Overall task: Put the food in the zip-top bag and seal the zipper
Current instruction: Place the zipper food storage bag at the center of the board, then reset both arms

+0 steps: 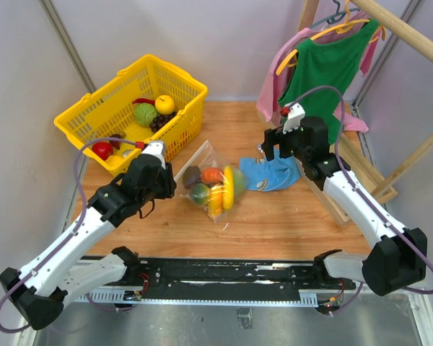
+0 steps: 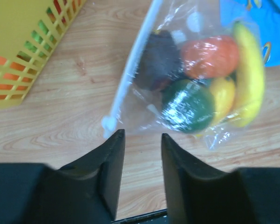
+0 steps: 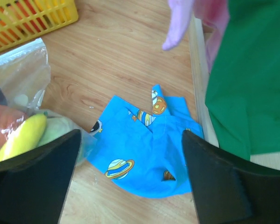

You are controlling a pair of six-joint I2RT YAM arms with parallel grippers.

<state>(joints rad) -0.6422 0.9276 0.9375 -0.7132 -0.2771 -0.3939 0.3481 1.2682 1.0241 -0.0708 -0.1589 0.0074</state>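
Both left fingers [image 2: 109,172] and right fingers [image 3: 32,182] stand spread, empty, above the wooden table [image 1: 274,216] between pale walls [image 1: 224,43].

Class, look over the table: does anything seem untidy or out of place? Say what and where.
The blue cloth lies crumpled beside the filled bag. Some food sits in the yellow basket, not in the bag.

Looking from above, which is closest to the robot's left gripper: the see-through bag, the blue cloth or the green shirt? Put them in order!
Starting from the left gripper:
1. The zip-top bag, just to its right, with its corner close to the fingertips.
2. The blue cloth, farther right, past the bag.
3. The green shirt, hanging at the back right.
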